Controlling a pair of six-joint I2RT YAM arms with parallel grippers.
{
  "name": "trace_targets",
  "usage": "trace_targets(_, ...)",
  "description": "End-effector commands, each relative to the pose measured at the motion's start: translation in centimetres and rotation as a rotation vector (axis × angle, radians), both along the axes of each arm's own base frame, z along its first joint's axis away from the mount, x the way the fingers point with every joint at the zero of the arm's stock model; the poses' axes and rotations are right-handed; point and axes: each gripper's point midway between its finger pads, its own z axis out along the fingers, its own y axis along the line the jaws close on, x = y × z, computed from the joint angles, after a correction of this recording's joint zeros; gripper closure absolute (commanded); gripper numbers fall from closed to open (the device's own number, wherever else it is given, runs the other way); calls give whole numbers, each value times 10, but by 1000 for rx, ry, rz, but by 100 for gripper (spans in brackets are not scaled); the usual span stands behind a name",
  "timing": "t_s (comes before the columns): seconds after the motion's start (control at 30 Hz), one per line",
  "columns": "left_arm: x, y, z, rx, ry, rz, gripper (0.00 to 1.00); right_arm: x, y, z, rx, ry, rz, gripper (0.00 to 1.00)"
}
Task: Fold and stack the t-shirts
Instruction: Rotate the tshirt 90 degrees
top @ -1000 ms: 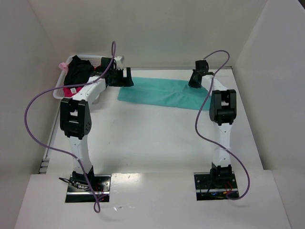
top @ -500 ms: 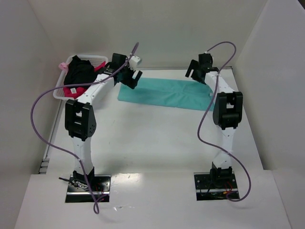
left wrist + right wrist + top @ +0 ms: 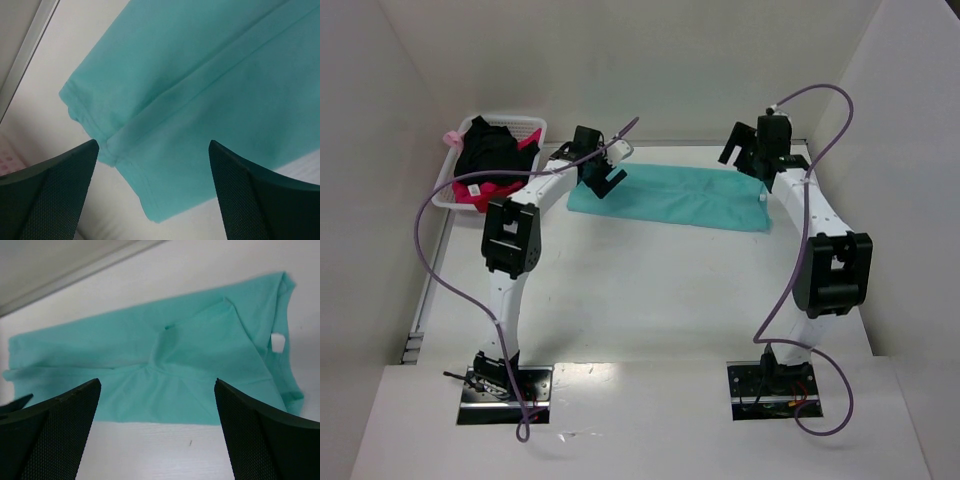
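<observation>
- The worktop [image 3: 640, 290] between the two arm bases, from 6 o'clock to its middle, carries nothing of the task.
- Past the middle, towards 12 o'clock, the teal-green t-shirt [image 3: 670, 196] lies flat as a long narrow band running from 10 o'clock to 2 o'clock. It is folded lengthwise, with a seam line along it and a small pucker near its middle.
- The left tool [image 3: 601, 170] hangs above the band's 10 o'clock end. Its fingers are wide apart and hold nothing. Its wrist view shows the hemmed corner of the cloth lying loose below.
- The right tool [image 3: 745, 155] hangs above the 2 o'clock end. A second ago it was down on the cloth with its fingers nearly together. It has since spread them fully and lifted clear, and it holds nothing.
- The white neck label [image 3: 277, 342] shows at the right-hand end in the right wrist view.
- Only the right arm has risen from its end of the shirt, and the band has kept its place.
- This suggests the lengthwise fold is done and let go. A fold across the band is probably what remains for this shirt.
- Farthest, at 10 to 11 o'clock, the white basket [image 3: 536, 123] holds the black t-shirt [image 3: 485, 150] and the pink-red t-shirt [image 3: 480, 195]. Both are bunched and not yet folded.
</observation>
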Motion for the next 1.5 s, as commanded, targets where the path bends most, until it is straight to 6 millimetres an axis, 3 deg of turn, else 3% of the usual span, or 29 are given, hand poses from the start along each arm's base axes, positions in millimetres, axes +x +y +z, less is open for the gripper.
trace_targets(0.0, 26, -20, 13, -45, -76, -72, 1, -9, 3, -10, 0, 20, 7, 0)
trace_targets(0.07, 25, -22, -2, -73, -32, -87, 0, -12, 3, -15, -1, 38, 7, 0)
trace_targets(0.2, 28, -28, -11, -155, 3, -109, 0, -16, 5, -22, 10, 60, 10, 0)
trace_targets(0.23, 30, -30, -5, -165, -10, -118, 0, -18, 5, -27, 9, 71, 10, 0)
trace_targets(0.27, 27, -30, -22, -164, 28, -107, 0, -18, 5, -31, 8, 80, 10, 0)
trace_targets(0.3, 32, -25, -18, -166, 19, -99, 0, -18, 5, -31, 16, 81, 5, 0)
trace_targets(0.37, 30, -25, -29, -166, 49, -90, 0, -18, 5, -31, 16, 81, 5, 0)
trace_targets(0.4, 30, -25, -29, -174, 53, -81, 0, -19, 5, -39, 15, 99, 4, 0)
trace_targets(0.77, 4, -7, -56, -125, 186, -32, 0, -15, 7, -55, 16, 153, 11, 0)
trace_targets(0.83, -1, -13, -57, -88, 185, -53, 0, -14, 7, -59, 24, 162, 5, 0)
trace_targets(0.9, -13, -14, -73, -53, 220, -56, 0, -18, 3, -65, 8, 184, -15, 0)
trace_targets(0.97, -25, -23, -70, -39, 234, -74, 0, -20, -2, -67, -7, 192, -33, 0)
trace_targets(1.0, -34, -23, -82, -13, 259, -82, 0, -20, -2, -67, -7, 192, -34, 0)
trace_targets(1.03, -40, -31, -80, -10, 261, -100, 0, -22, -4, -71, -18, 201, -46, 0)
trace_targets(1.07, -46, -28, -86, 5, 282, -93, 0, -24, -5, -75, -19, 212, -46, 0)
trace_targets(1.2, -65, -40, -87, 38, 311, -119, 0, -27, -3, -79, -12, 222, -36, 0)
trace_targets(1.47, -131, -73, -88, 44, 469, -155, 0, -38, -4, -75, -10, 201, -36, 0)
